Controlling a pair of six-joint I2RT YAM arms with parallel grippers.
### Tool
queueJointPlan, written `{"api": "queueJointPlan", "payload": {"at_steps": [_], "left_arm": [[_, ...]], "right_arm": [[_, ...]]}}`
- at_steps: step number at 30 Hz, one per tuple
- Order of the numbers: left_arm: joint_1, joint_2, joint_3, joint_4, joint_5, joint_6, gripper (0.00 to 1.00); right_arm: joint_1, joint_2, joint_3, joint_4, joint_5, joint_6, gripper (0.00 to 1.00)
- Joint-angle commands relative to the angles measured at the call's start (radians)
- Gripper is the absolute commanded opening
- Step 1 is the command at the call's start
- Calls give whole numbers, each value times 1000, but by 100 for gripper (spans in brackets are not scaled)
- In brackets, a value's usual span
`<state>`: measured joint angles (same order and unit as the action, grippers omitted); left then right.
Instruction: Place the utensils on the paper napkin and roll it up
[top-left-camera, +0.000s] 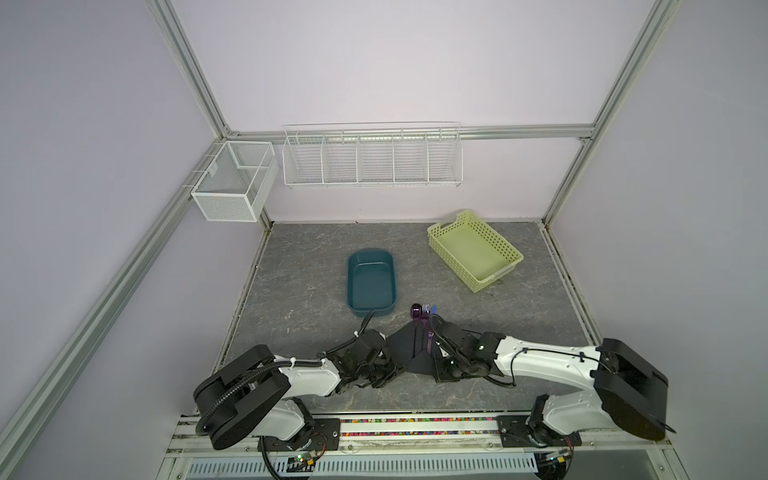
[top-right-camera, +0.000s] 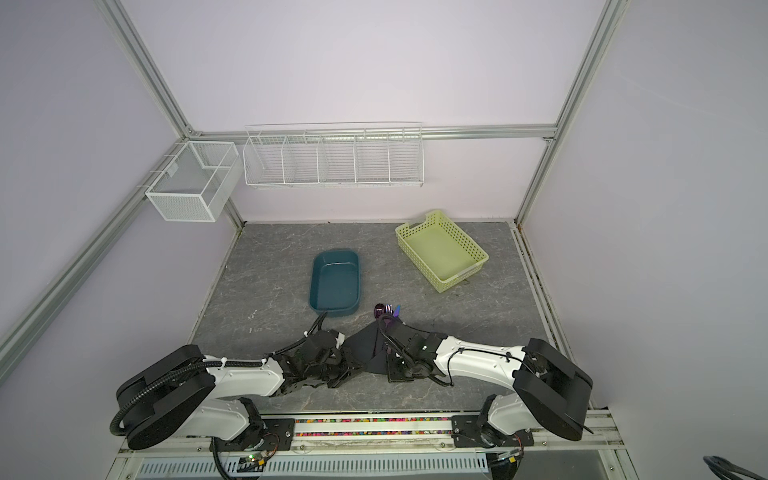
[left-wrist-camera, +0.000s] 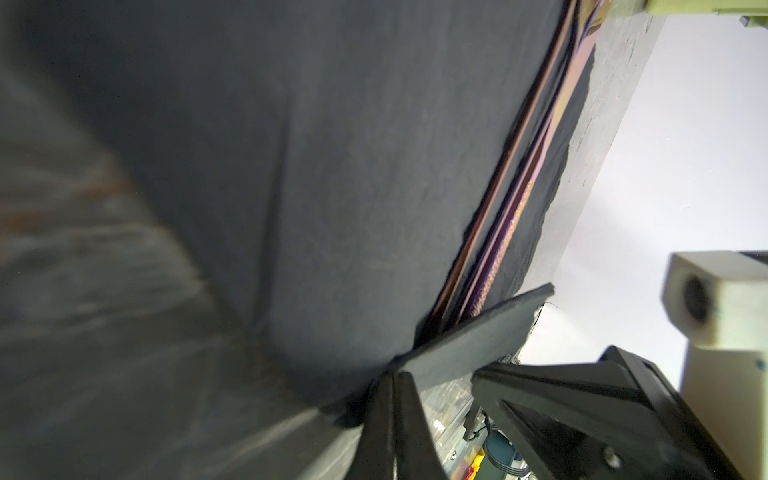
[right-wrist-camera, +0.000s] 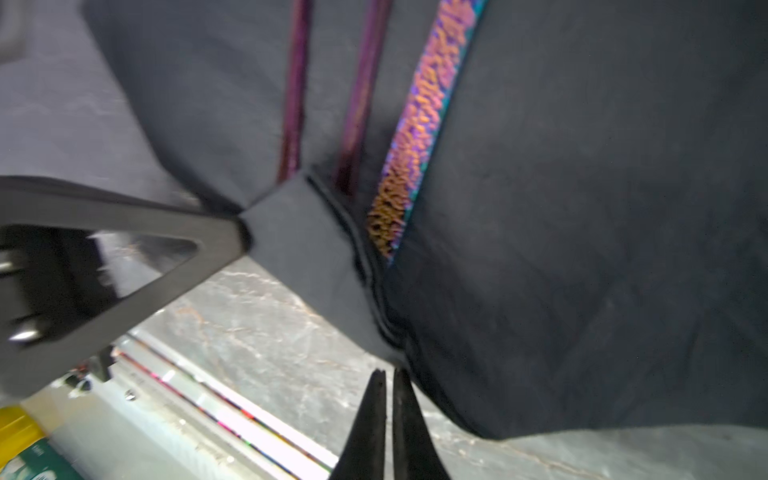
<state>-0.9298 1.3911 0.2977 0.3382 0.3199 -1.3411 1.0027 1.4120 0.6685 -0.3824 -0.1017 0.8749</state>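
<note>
Closest to the robot, the left gripper (left-wrist-camera: 392, 376) is squeezed shut on the near edge of the paper napkin (top-left-camera: 409, 343). The right gripper (right-wrist-camera: 388, 371) is squeezed shut too. The napkin's edge sits right at its tips, so it looks like it is pinching the napkin as well. I think both hold that edge so they can start the roll together. A small flap (right-wrist-camera: 291, 237) lies folded over the handle ends, maybe to stop them sliding out. The utensils (right-wrist-camera: 419, 124) lie side by side down the middle of the napkin, and their shiny purple ends poke out past its far corner. Farther back on the table (top-left-camera: 519, 316), the teal tub (top-left-camera: 371, 253) and the yellow-green basket (top-left-camera: 500, 243) sit out of the way.
</note>
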Motion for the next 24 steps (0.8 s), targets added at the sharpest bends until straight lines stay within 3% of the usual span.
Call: {"api": "queueJointPlan", "payload": {"at_steps": [1, 14, 24], "left_arm": [[-3, 9, -2, -102, -16, 11, 0], [-9, -27, 24, -160, 0, 51, 0], [-12, -130, 149, -344, -18, 141, 0]], "right_arm": [[-7, 24, 18, -38, 24, 0, 10], [-40, 27, 7, -95, 33, -63, 9], [-71, 40, 6, -111, 5, -118, 9]]}}
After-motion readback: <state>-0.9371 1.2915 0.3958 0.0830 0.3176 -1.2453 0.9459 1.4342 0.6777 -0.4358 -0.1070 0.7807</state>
